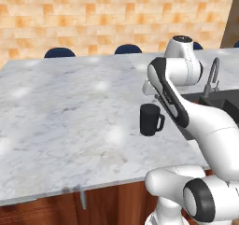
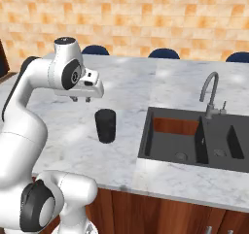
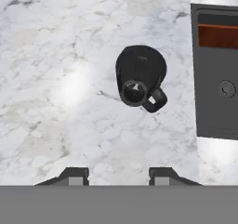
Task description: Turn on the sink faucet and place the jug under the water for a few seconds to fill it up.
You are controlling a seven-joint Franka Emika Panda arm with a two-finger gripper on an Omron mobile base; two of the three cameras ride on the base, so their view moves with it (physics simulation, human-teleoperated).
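The jug [image 1: 150, 120] [image 2: 105, 125] [image 3: 139, 76], matte black with a loop handle, stands upright on the marble counter, left of the sink. My gripper [image 2: 80, 100] [image 3: 118, 175] hovers above and slightly in front of it, pointing down, open, with nothing between its fingers. In the hand view the jug lies ahead of the fingertips with its handle towards the sink. The sink faucet [image 1: 212, 77] [image 2: 210, 94], a grey gooseneck, rises at the back of the sink. The water is out of view.
A dark double-basin sink [image 2: 146, 131] [image 3: 216, 69] [image 1: 219, 100] is set in the counter to the right of the jug. Marble counter [image 1: 70, 112] stretches wide to the left. Dark blue stool backs [image 1: 59, 52] [image 2: 164, 53] line the far edge before a brick wall.
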